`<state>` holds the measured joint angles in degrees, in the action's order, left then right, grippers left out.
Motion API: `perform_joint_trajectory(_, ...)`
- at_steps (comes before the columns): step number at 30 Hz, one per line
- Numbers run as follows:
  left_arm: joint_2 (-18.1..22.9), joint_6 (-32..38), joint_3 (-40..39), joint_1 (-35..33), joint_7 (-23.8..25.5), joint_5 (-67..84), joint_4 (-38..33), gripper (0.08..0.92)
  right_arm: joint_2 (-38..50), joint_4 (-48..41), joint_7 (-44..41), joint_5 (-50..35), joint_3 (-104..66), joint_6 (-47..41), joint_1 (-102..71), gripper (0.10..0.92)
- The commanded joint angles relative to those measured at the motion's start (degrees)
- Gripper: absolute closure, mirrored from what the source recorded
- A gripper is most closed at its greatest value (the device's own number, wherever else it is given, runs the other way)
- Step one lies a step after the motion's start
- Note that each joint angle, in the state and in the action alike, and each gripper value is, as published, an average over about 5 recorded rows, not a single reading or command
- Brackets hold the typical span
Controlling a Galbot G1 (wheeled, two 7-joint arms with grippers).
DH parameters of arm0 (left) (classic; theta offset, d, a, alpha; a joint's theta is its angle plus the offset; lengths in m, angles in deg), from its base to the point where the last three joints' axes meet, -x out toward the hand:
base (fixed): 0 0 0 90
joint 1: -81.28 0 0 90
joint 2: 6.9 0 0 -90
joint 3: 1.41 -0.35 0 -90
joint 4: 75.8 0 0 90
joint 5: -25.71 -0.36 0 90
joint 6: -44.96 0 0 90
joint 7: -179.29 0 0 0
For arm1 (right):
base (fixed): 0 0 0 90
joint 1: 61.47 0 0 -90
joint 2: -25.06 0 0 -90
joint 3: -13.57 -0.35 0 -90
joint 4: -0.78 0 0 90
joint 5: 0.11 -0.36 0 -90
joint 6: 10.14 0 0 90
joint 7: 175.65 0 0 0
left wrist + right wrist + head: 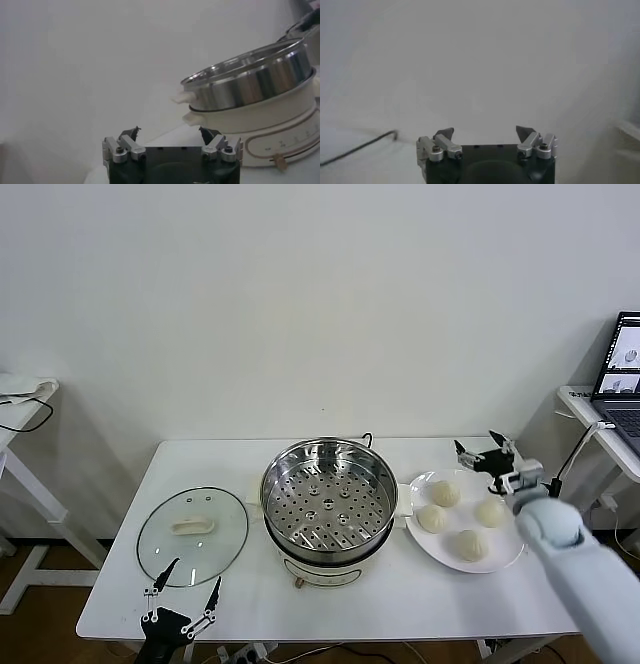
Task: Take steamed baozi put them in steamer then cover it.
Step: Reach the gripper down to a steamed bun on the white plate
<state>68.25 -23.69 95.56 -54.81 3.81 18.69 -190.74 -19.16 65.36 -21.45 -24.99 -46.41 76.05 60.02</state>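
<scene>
The right gripper (478,448) hung spread apart near the table's far right edge — just beyond the four baozi (445,493) on their plate (506,557). The steamer (328,494) stood mid-table, uncovered, the cover (192,535) flat toward the left edge; the left gripper (186,586) waited apart at the near edge.

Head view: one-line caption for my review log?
Four baozi on plate, steamer uncovered, right claw open above them.

The white table (120,594) carries the cover (192,535), steamer (328,509) and plate (505,560) (holding baozi (445,493)).

Steamer (280,142) base dial: markings are seen, but none can be read.
Laptop (622,369) screen: no text can be read.
</scene>
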Motion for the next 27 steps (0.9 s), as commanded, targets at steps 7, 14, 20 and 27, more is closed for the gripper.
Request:
perform_joint_trajectory(7, 0.1, 0.2, 0.3, -0.1, -0.1, -0.2, 0.5, 0.177, -2.1, -23.0, -52.7, 26.8, 26.4, 5.2, 31.9, 0.203)
perform_joint_trajectory(14, 0.4, 0.5, 0.2, -0.1, -0.1, -0.1, 0.8, 0.177, -7.6, -25.1, -51.8, 38.6, 31.0, 8.8, 34.0, 0.203)
perform_joint_trajectory(20, 0.5, 0.8, 0.6, -0.1, -0.1, 0.0, 1.4, 0.177, -11.3, -28.4, -46.2, 42.7, 32.3, 9.5, 33.8, 0.203)
perform_joint_trajectory(27, 0.7, 1.1, 0.7, -0.1, -0.1, 0.1, 1.9, 0.177, -14.2, -30.9, -43.4, 44.1, 32.1, 9.6, 32.8, 0.203)
